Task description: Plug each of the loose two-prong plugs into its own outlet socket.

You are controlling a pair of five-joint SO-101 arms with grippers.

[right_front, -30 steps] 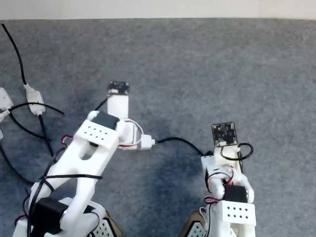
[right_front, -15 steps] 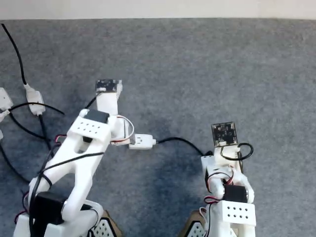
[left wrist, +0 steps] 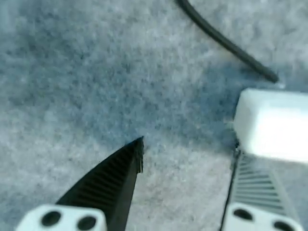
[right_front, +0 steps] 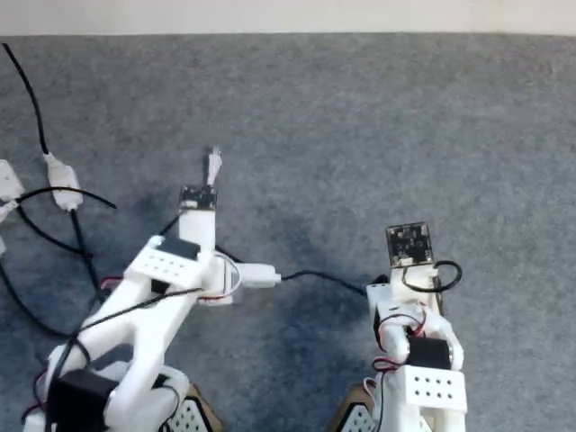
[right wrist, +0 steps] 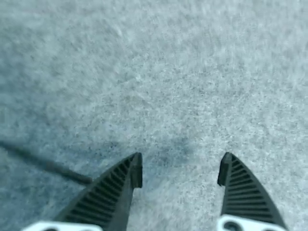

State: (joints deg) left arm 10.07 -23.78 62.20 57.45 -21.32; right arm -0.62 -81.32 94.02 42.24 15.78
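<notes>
left gripper (left wrist: 187, 144) spread wide, white outlet socket parked right at one fingertip, nothing gripped

In the high view the white outlet socket is laid flat on the grey carpet (right_front: 405, 117), just right of the left arm. Its long axis is run left-right, and its black cable (right_front: 315, 274) is led off the right end toward the right arm. Up close it is seen at the tip of one finger (left wrist: 255, 183), touching or nearly so, with the other finger well apart. The right gripper (right wrist: 181, 159) is held open too, over bare carpet. Lots of open carpet is left far and right; the left edge is cluttered with white plugs (right_front: 63, 184) and cables.
</notes>
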